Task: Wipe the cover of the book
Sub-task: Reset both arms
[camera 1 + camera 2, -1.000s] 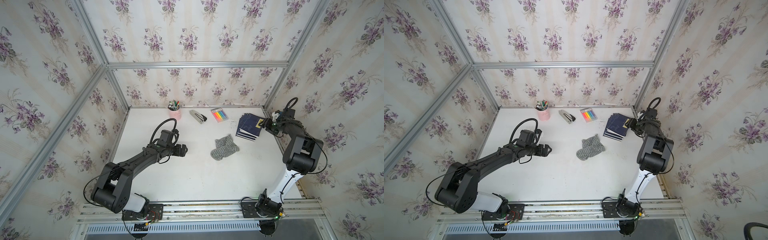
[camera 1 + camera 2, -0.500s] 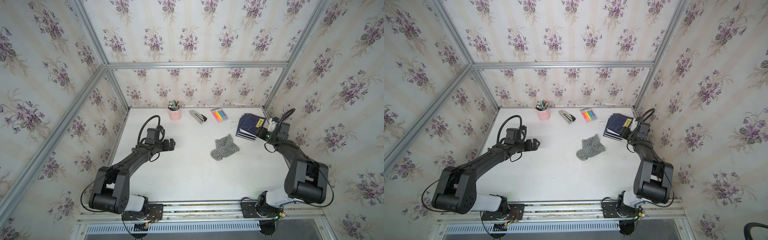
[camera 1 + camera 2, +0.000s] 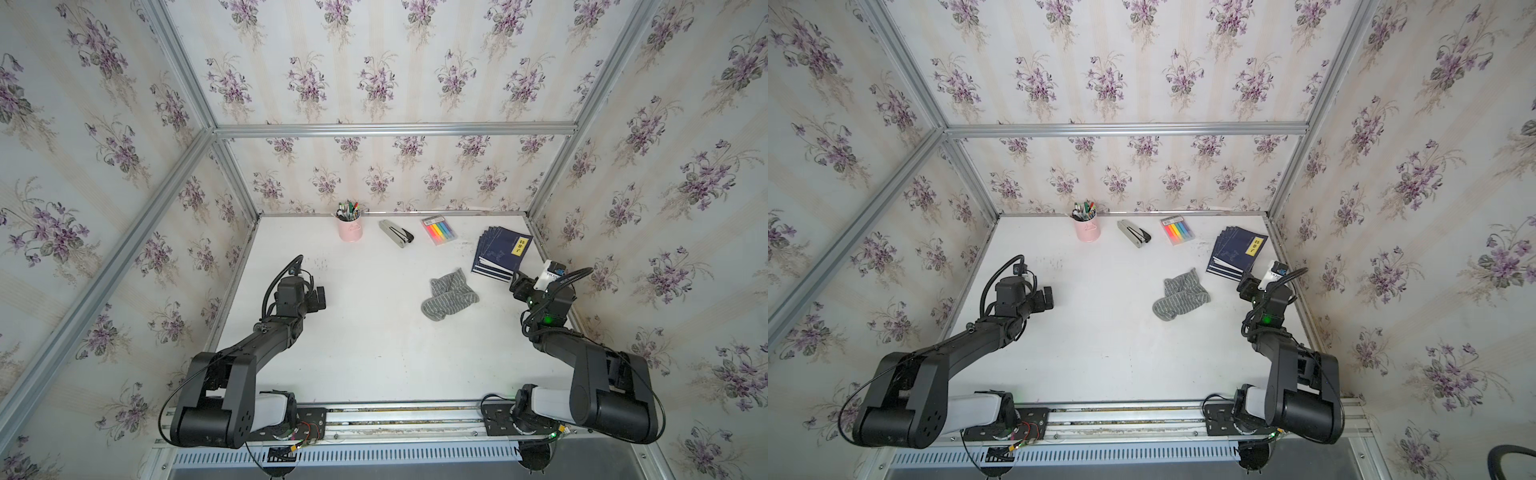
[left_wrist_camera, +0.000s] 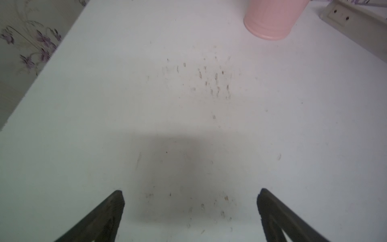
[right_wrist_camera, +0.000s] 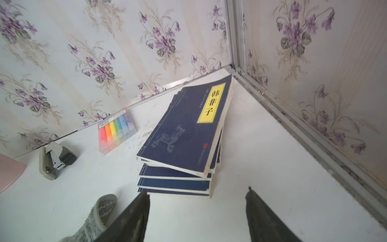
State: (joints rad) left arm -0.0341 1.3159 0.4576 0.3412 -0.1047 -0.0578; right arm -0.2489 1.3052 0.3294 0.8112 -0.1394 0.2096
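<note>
A stack of dark blue books sits at the table's back right; the top book carries a yellow label and lies skewed on the others. A grey striped cloth lies crumpled on the table left of the stack; its edge shows in the right wrist view. My right gripper hangs just in front of the stack, open, with only bare table between its fingers. My left gripper is open and empty over the left side of the table, far from the books.
A pink pen cup, a stapler and a pack of coloured highlighters line the back edge. The right wall's metal rail runs close beside the books and my right arm. Small scuff marks dot the table ahead of the left gripper.
My right gripper has pulled back from the book stack toward the front and its jaws have widened. The left arm has drawn back to the left, away from the cloth.
</note>
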